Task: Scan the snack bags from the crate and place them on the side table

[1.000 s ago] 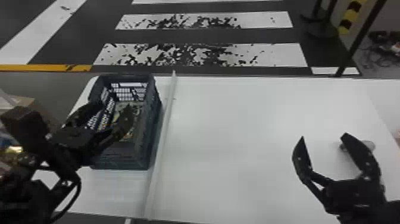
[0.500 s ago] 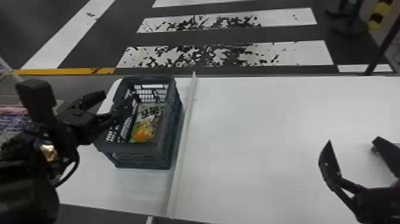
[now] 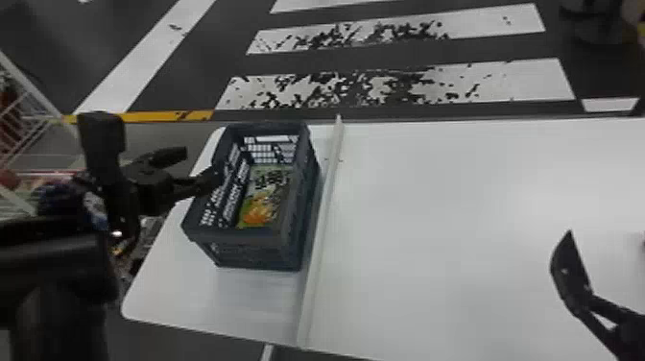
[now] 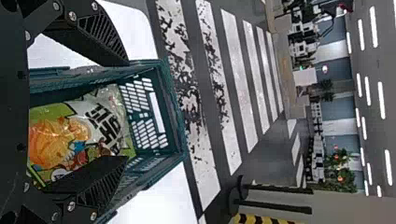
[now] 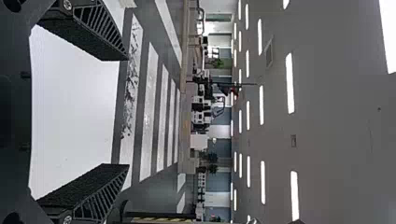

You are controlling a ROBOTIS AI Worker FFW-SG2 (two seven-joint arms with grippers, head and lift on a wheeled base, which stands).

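Note:
My left gripper [image 3: 199,168] is at the crate's left side in the head view, one finger over the left rim. The dark crate [image 3: 291,235] stands on the white table's left part, with a green and orange snack bag [image 3: 261,206] lying inside. From the left wrist, my left gripper [image 4: 127,109] is open, its fingers apart on either side of the snack bag [image 4: 70,133] in the crate [image 4: 175,116], holding nothing. My right gripper [image 3: 609,254] is at the right edge of the head view; in the right wrist view the right gripper [image 5: 128,112] stands open above the table, empty.
The white table [image 3: 456,216] reaches far to the right. A raised white strip [image 3: 320,240] runs front to back beside the crate. A white wire rack [image 3: 29,115] with packages is at the far left, beyond the left arm.
The head view has turned left, shifting crate and table rightward. My left gripper, over the crate a second ago, has moved to its left side, uncovering the bag.

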